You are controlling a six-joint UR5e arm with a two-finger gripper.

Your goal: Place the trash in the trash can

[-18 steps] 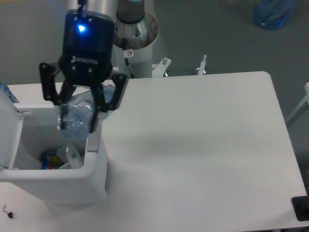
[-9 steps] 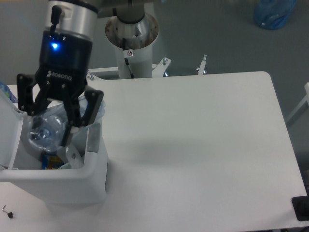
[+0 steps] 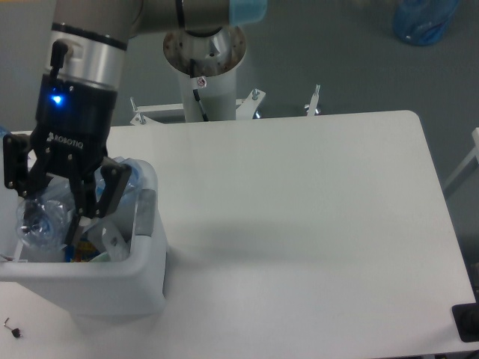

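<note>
My gripper [image 3: 52,218] hangs over the open trash can [image 3: 90,278] at the table's left front corner. It is shut on the crushed clear bluish bottle [image 3: 41,217], which sits low between the fingers, well above the can's rim. Part of the bottle's clear plastic bulges out behind the right finger [image 3: 111,188]. Inside the can a white crumpled piece [image 3: 111,241] that looks like the wrapper lies beside some coloured scraps. The grey tab [image 3: 144,212] on the rim is just right of the gripper. The lid is hidden behind my gripper.
The arm's round base column [image 3: 203,67] stands behind the white table [image 3: 299,224]. A blue bag [image 3: 423,19] lies on the floor at the top right. A black block [image 3: 468,321] sits at the table's front right corner.
My gripper has moved left and down with the bottle, from above the can's right wall to over its opening, and the bottle is still above the rim.
</note>
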